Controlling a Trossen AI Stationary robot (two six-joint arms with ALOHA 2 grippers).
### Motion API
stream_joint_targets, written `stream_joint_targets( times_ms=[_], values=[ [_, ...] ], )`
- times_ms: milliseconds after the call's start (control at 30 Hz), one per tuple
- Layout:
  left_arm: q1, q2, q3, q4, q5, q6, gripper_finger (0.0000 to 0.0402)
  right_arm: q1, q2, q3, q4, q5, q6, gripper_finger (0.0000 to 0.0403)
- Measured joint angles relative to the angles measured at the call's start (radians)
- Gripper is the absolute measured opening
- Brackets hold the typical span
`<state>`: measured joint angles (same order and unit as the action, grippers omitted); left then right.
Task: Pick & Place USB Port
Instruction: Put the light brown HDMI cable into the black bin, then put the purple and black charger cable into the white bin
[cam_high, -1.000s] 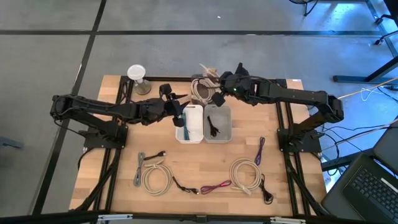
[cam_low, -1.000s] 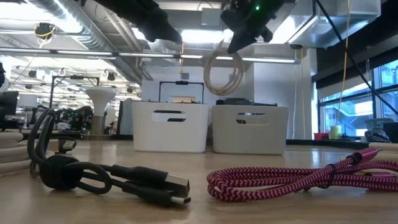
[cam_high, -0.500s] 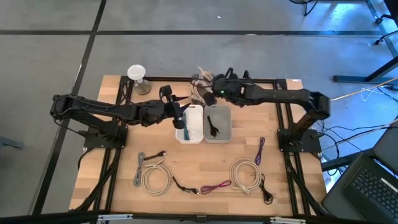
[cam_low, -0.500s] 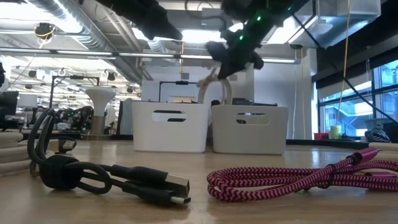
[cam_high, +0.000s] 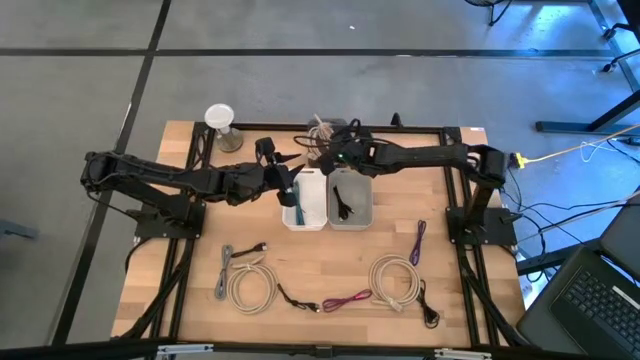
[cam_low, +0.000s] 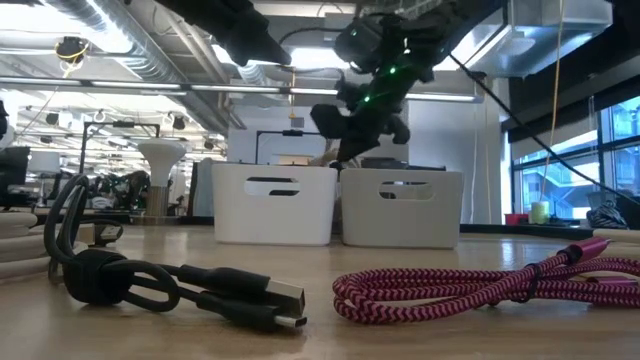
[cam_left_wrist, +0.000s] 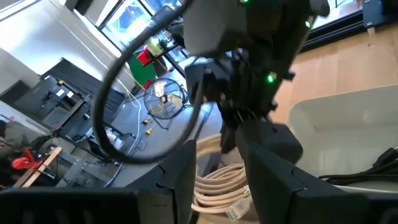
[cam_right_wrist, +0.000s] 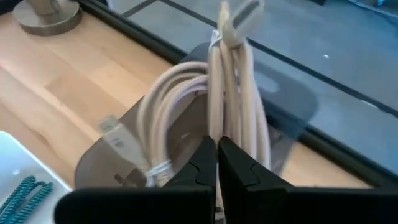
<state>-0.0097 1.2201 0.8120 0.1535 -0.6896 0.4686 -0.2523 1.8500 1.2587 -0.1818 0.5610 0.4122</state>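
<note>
My right gripper (cam_right_wrist: 216, 163) has its jaws pinched on a beige coiled cable (cam_right_wrist: 231, 118), which hangs near the table's (cam_high: 200, 290) far edge, just behind the two white bins (cam_high: 328, 200). My left gripper (cam_high: 285, 178) hovers at the left bin's far-left corner, jaws spread and empty. More coiled cables (cam_high: 250, 287) lie along the table's near edge.

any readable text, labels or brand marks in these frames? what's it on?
None readable.
White bins: plain fronts, only handle slots, no label.
Beige cable in the right end effector: connector faces bare, no marking visible.
Black USB cable and magenta cable: no print visible.
Background room clutter: too blurred to read.
</note>
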Motion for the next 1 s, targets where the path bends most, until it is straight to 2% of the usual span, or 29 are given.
stream_joint_targets(
  times_ms=[267, 467, 667, 833, 900, 1000],
  values=[
    [0.000, 0.000, 0.000, 0.000, 0.002, -0.002, 0.0127, 0.002, 0.064, 0.000, 0.121, -0.096, -0.009, 0.0005],
    [0.000, 0.000, 0.000, 0.000, 0.002, -0.003, 0.0127, 0.005, 0.069, 0.000, 0.130, -0.162, -0.008, 0.0059],
    [0.000, 0.000, 0.000, 0.000, 0.002, -0.002, 0.0127, 0.028, 0.022, 0.000, 0.130, -0.085, -0.066, 0.0123],
    [0.000, 0.000, 0.000, 0.004, 0.002, -0.003, 0.0127, 0.039, -0.017, 0.000, 0.098, -0.068, -0.082, 0.0164],
    [0.000, 0.000, 0.000, 0.004, 0.002, -0.002, 0.0127, 0.047, -0.039, 0.000, 0.066, -0.016, -0.083, 0.0175],
    [0.000, 0.000, 0.000, 0.003, 0.000, -0.002, 0.0127, 0.073, -0.085, 0.000, -0.001, 0.120, -0.107, 0.0183]
  ],
)
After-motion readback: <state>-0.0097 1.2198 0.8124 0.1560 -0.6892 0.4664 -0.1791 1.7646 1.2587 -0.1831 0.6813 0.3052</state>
